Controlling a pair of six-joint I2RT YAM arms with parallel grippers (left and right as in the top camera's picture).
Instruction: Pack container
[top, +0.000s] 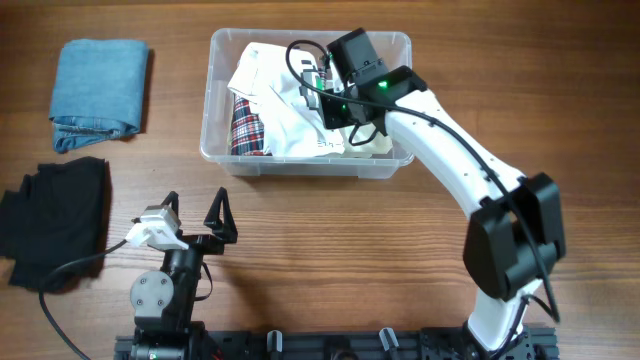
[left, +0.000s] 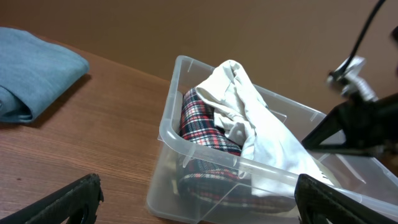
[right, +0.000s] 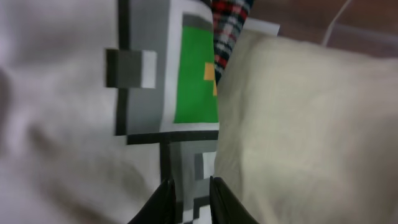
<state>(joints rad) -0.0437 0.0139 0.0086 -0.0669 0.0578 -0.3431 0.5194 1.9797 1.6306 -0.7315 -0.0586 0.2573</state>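
Note:
The clear plastic container (top: 310, 34) stands at the back centre of the table and shows in the left wrist view (left: 169, 109). In it lie a white shirt (top: 285, 105) with a grey and green pixel print (right: 193, 81), a red plaid garment (top: 246, 130) and a cream garment (top: 378, 146). My right gripper (top: 325, 92) reaches down into the container, its fingers (right: 188, 186) nearly together on the white shirt's printed fabric. My left gripper (top: 195, 215) is open and empty near the front edge, facing the container (left: 199, 208).
A folded blue denim garment (top: 98, 85) lies at the back left and shows in the left wrist view (left: 31, 74). A black garment (top: 55, 215) lies at the front left beside my left arm. The right arm stretches over the container's right end.

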